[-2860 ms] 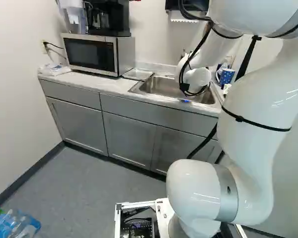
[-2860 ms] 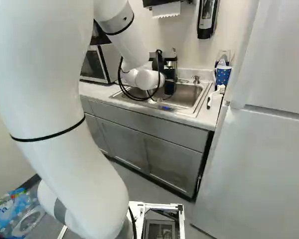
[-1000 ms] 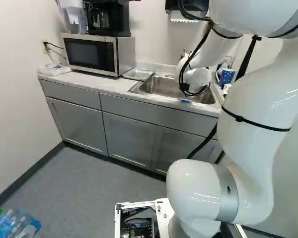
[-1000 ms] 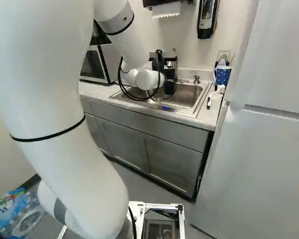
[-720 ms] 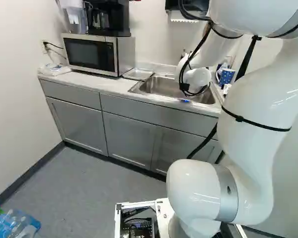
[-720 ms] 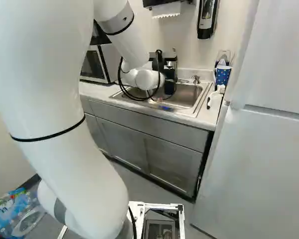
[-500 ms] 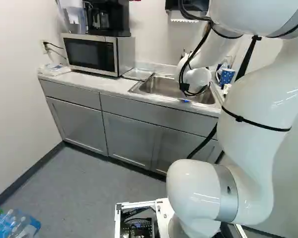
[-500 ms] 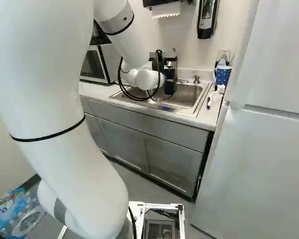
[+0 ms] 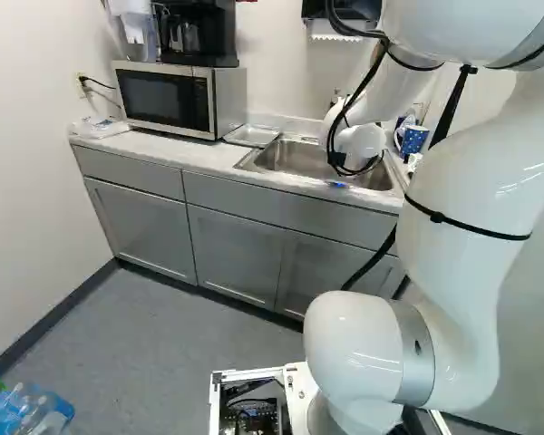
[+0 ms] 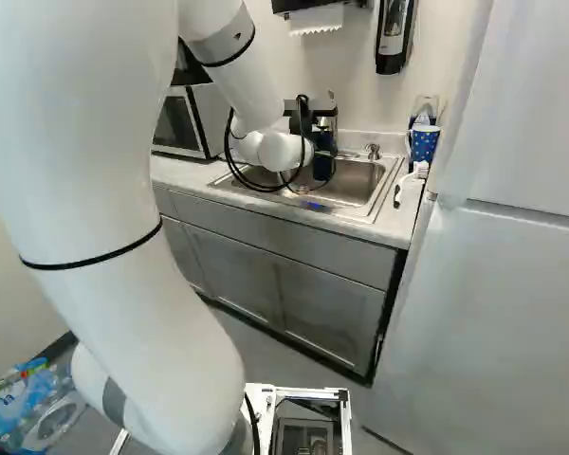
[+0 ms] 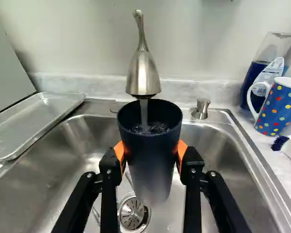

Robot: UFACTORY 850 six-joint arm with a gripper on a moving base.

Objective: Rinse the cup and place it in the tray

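Left base view: the tray (image 9: 251,135) lies on the counter beside the sink (image 9: 286,158).
Right base view: the arm (image 10: 270,150) reaches over the sink.
Wrist view: the gripper (image 11: 150,158) clamps the dark cup (image 11: 148,141) from two sides, upright under the running faucet (image 11: 143,73). The wall appears smooth and rigid, probably slippery when wet; added water increases weight. Maintain the grip at mid-body, below the rim.
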